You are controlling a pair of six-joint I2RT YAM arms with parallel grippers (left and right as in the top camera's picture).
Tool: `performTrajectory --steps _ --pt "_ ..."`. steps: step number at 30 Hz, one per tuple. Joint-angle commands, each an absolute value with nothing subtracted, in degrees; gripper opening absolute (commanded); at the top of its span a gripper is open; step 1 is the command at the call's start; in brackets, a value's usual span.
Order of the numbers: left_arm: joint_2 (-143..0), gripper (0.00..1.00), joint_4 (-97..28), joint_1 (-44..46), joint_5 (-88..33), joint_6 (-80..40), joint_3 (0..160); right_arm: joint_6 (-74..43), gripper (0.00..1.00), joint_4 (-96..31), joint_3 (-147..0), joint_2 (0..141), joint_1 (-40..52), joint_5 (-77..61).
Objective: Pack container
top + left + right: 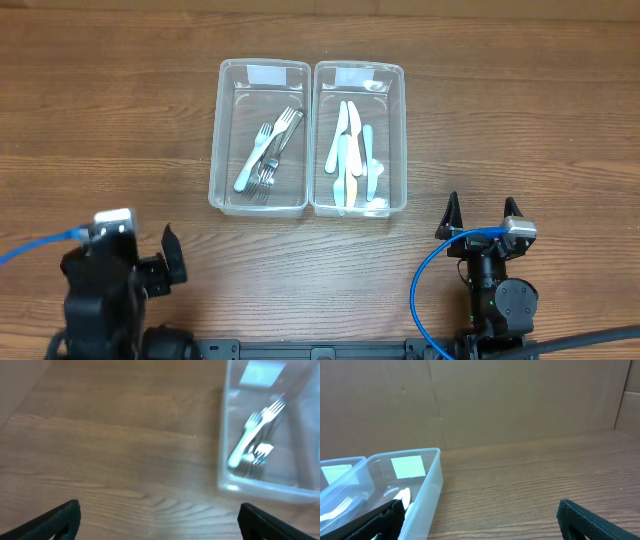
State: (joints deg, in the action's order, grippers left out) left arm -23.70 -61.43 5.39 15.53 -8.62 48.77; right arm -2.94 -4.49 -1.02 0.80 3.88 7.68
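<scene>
Nearest the robot, the left gripper (159, 525) has its fingers (60, 517) spread wide above bare tabletop (100, 450), holding nothing. The right gripper (482, 218) is likewise splayed and empty. Ahead of both, and well apart from either, stand two clear tubs touching side by side. The fork container (232, 110) lies ahead and to the right of the left arm, the knife container (390, 120) ahead and slightly left of the right arm (the closer pairing, I judge). Both tubs — and the forks (270, 150) and knives (350, 150) inside them — lie with their long axes running roughly away from the robot.
</scene>
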Motion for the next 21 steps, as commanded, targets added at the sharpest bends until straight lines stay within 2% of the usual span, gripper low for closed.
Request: performTrajectory --steps 1,6,14,21 --pt "-15.42 1.0 -56.55 3.36 8.45 -3.44 42.06 -2.55 1.0 -4.05 -0.45 0.16 3.77 7.4" --pt "-7.9 1.0 -43.33 2.96 5.72 -1.19 29.32 -2.55 1.0 -4.03 -0.45 0.16 3.77 7.38" --pt "-3.81 1.0 -14.26 2.96 2.7 1.56 11.14 -2.55 1.0 -4.03 -0.45 0.16 3.77 7.38" --pt "-0.16 1.0 -2.17 2.92 2.59 3.01 1.85 -2.55 1.0 -4.03 -0.45 0.16 3.77 7.38"
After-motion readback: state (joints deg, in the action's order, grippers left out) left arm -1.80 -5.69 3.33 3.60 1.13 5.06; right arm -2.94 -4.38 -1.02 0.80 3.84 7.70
